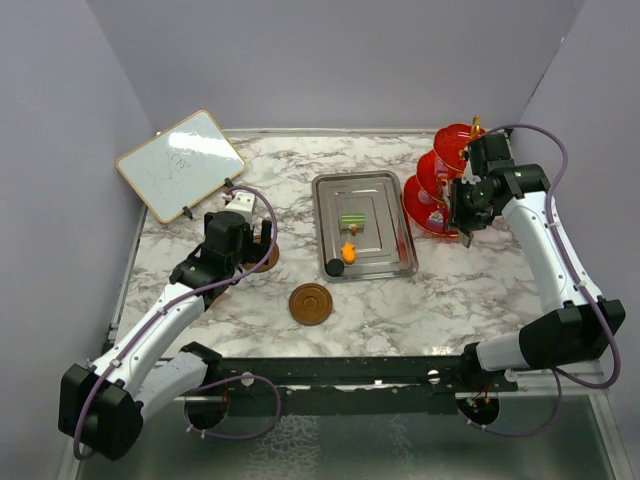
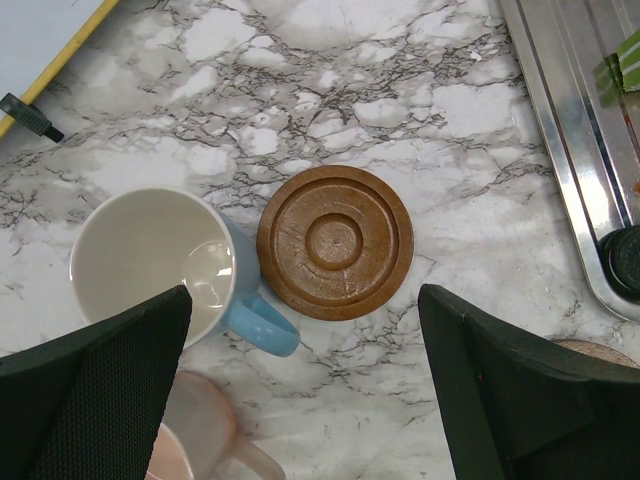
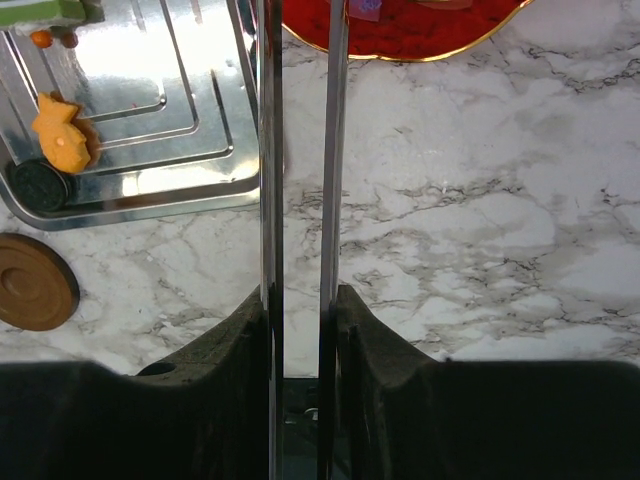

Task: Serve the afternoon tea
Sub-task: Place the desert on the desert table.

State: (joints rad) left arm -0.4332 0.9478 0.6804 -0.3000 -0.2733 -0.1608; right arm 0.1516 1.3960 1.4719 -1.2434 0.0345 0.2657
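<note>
Steel tongs, clamped in right pincer, reach red stand: cake-plating step, we judge. Left pincer gapes over saucer; next we seat blue cup.

Top camera: high behind my bases, whole table.
My wrist cameras: close, facing down.
All share: steel tray, brown saucer.

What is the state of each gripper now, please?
Left gripper: open, holding nothing.
Right gripper: closed on steel tongs.
</note>
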